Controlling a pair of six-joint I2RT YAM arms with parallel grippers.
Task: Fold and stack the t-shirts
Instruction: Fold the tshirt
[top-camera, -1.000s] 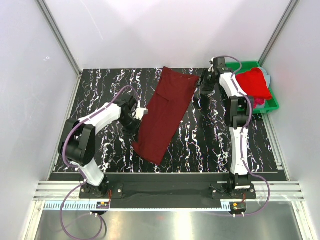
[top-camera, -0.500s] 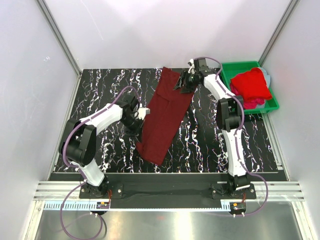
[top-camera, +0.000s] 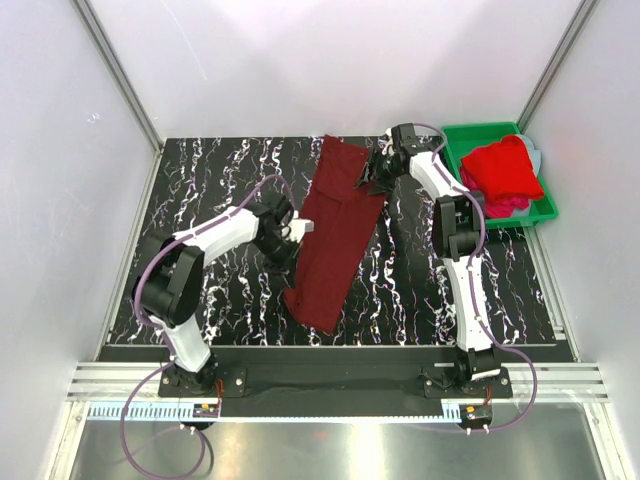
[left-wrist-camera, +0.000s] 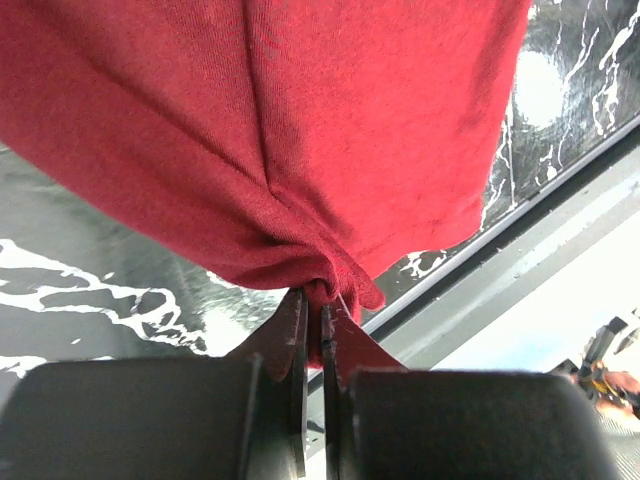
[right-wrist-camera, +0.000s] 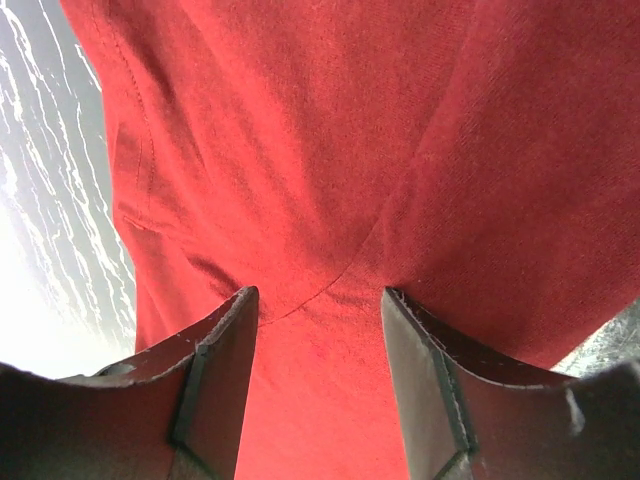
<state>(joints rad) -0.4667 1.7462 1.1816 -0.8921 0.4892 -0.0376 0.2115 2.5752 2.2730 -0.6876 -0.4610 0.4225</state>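
A dark maroon t-shirt (top-camera: 335, 230) lies as a long narrow strip across the middle of the black marbled table. My left gripper (top-camera: 297, 232) is shut on a bunched fold of its left edge; in the left wrist view the cloth (left-wrist-camera: 300, 120) is pinched between the closed jaws (left-wrist-camera: 322, 300). My right gripper (top-camera: 372, 175) is at the shirt's far right edge. Its jaws (right-wrist-camera: 318, 295) stand partly open with maroon cloth (right-wrist-camera: 350, 150) spread between and below them. A bright red t-shirt (top-camera: 505, 165) lies in a heap on a pink-magenta one (top-camera: 517, 205) at the far right.
The red and pink shirts sit in a green plastic bin (top-camera: 478, 128) at the table's back right corner. White walls and metal rails close in the table at the left, back and right. The arm bases stand at the near edge.
My right gripper has moved left from beside the bin onto the maroon shirt's far right edge. My left gripper has carried the shirt's left edge to the right, and the shirt is narrower.
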